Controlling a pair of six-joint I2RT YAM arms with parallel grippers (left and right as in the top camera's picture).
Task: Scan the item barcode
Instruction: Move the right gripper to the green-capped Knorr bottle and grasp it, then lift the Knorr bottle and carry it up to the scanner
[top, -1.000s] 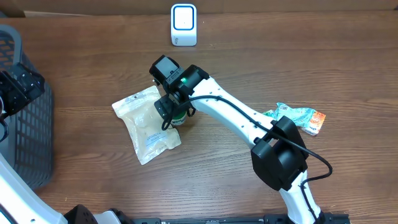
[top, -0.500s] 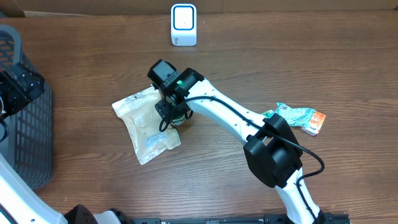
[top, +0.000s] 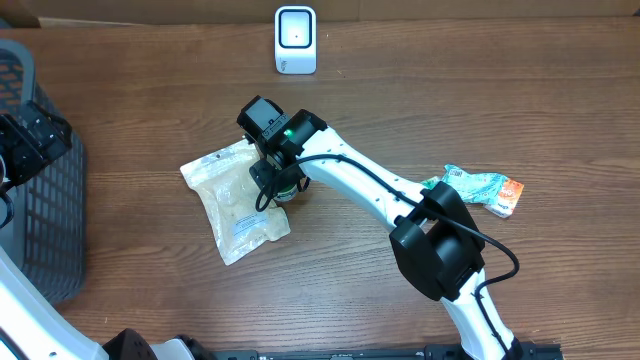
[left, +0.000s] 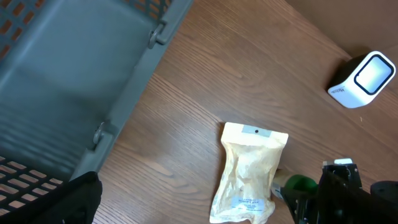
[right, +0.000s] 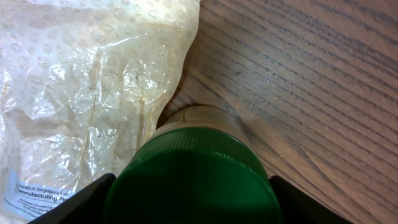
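The clear pouch (right: 81, 93) just left of the right gripper (right: 189, 193) has a small label (right: 28, 198) by its near corner. Its blue print reads "in Singapore", with "Manufacturing" on the line under it. The rest is cut off or too small to read.
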